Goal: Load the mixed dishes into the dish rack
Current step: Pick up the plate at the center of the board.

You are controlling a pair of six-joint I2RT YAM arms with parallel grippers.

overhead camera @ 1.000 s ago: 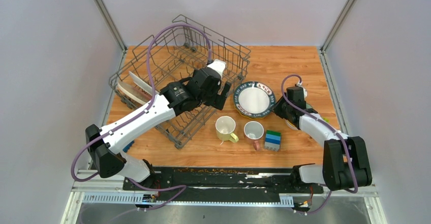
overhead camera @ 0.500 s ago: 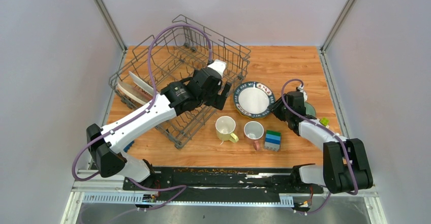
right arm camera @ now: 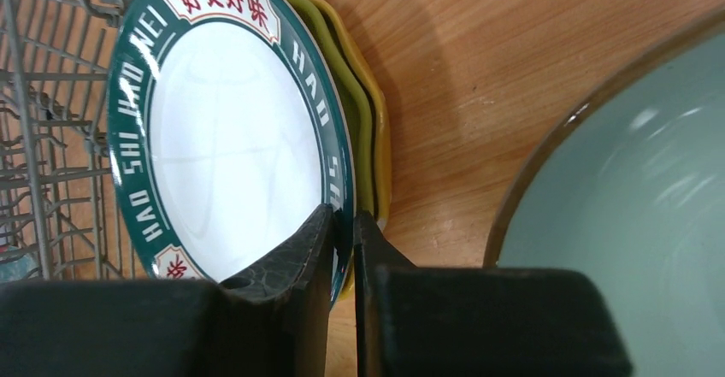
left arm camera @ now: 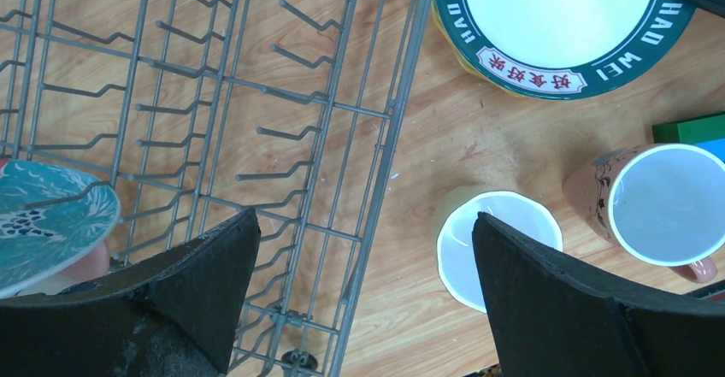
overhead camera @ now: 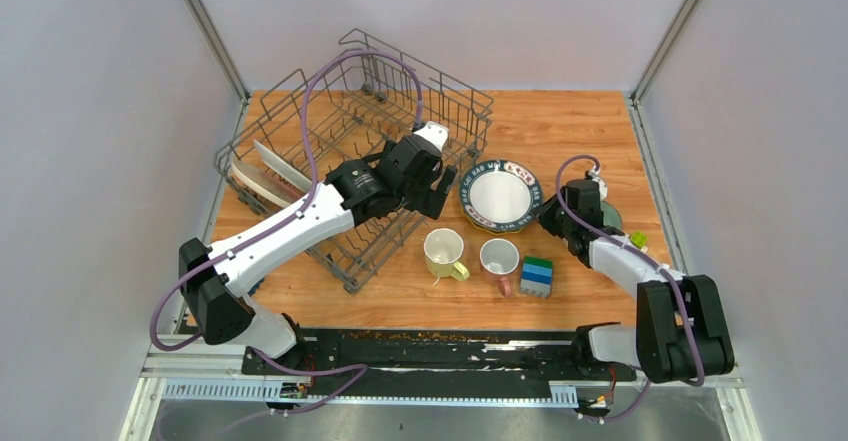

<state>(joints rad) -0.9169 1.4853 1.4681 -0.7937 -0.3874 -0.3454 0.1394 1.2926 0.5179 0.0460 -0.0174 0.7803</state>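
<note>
While clamped on near rim of patterned-rim plate (right arm camera: 231, 129) w/ R gripper (right arm camera: 344, 223), lift slow, peel off yellow plate (right arm camera: 379, 142) beneath w/o dragging it, tilt upright for dish rack (overhead camera: 350, 126) tines. Sits on worktop (overhead camera: 560, 121) just right of rack. R arm low, reaching fwd-left. L gripper (left arm camera: 366, 217) wide apart, hovering over rack's edge.

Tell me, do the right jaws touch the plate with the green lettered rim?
Touching. In the right wrist view, the jaws of the right gripper pinch the rim of the patterned-rim plate, with no gap on either side.
</note>
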